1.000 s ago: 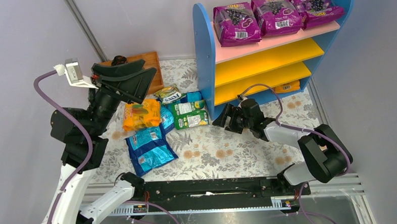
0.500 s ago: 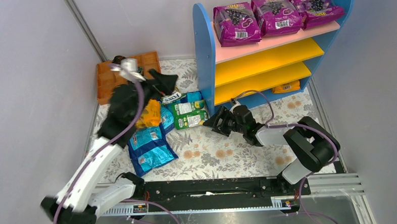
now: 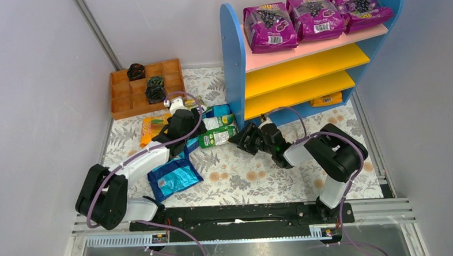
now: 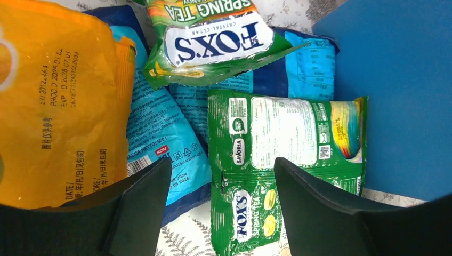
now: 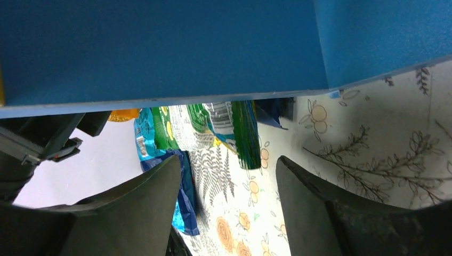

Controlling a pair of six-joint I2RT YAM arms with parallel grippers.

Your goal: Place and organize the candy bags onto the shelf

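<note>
Bright, even light; shadows soft. Glossy sheen on the orange bag (image 4: 53, 101). My fingers (image 4: 133, 213) near the lens read dark, soft-focused.

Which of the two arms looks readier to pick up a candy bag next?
Probably left: the left gripper, open, hangs right above the green bag. The right gripper, also open, sits low beside the shelf, seeing the bags edge-on.
</note>
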